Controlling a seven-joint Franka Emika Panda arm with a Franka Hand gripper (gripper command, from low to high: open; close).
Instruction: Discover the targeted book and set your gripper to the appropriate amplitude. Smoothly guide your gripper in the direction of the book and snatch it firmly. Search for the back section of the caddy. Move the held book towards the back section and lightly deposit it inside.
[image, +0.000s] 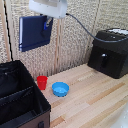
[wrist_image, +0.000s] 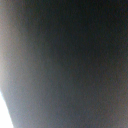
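Note:
The book (image: 33, 32), a thin dark navy-blue hardcover, hangs high in the air at the exterior view's upper left, in front of the woven wall. My gripper (image: 48, 22) is shut on its upper right corner, with blue-tipped fingers (image: 46, 23) below the white block. The black fabric caddy (image: 20, 97) stands below at the exterior view's lower left, its divider panel (image: 17, 94) splitting it into two compartments. The back section (image: 12, 77) lies below the book and somewhat to the left. The wrist view is a dark blur that shows nothing clear.
A red cup (image: 42, 82) and a round light-blue bowl (image: 60, 89) stand on the wooden table (image: 90, 100) just right of the caddy. A black boxy machine (image: 110, 52) stands at the back right. A cable (image: 82, 27) runs from the arm past it.

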